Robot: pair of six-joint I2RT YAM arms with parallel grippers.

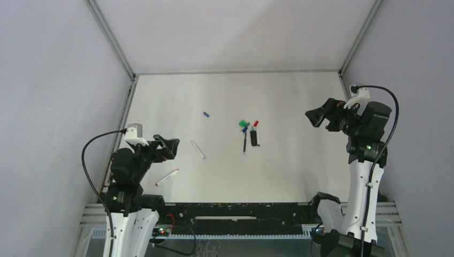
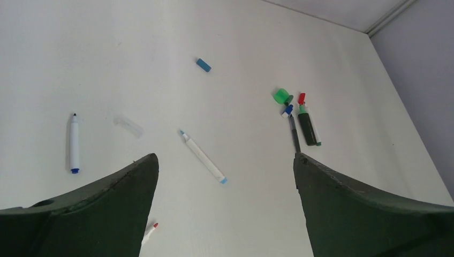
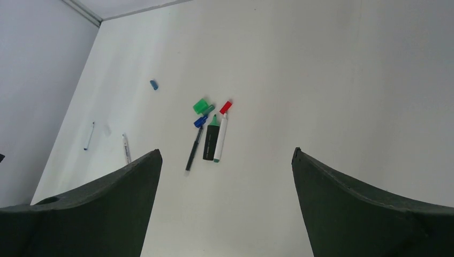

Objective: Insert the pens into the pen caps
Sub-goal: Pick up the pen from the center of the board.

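Left gripper hangs over the near-left part of the table, jaws apart, nothing held. Right gripper is at the far right, jaws also apart. I log a blue-tipped white pen and a red-ended white pen near the left gripper. Mid-table, a black marker lies beside a slim dark pen, with a green cap, dark blue cap and red cap clustered at their far ends. A light blue cap lies alone, left of the cluster.

Left claw spread wide, empty, arm folded low, aimed inward. Right claw spread wide, empty, arm upright, aimed inward.
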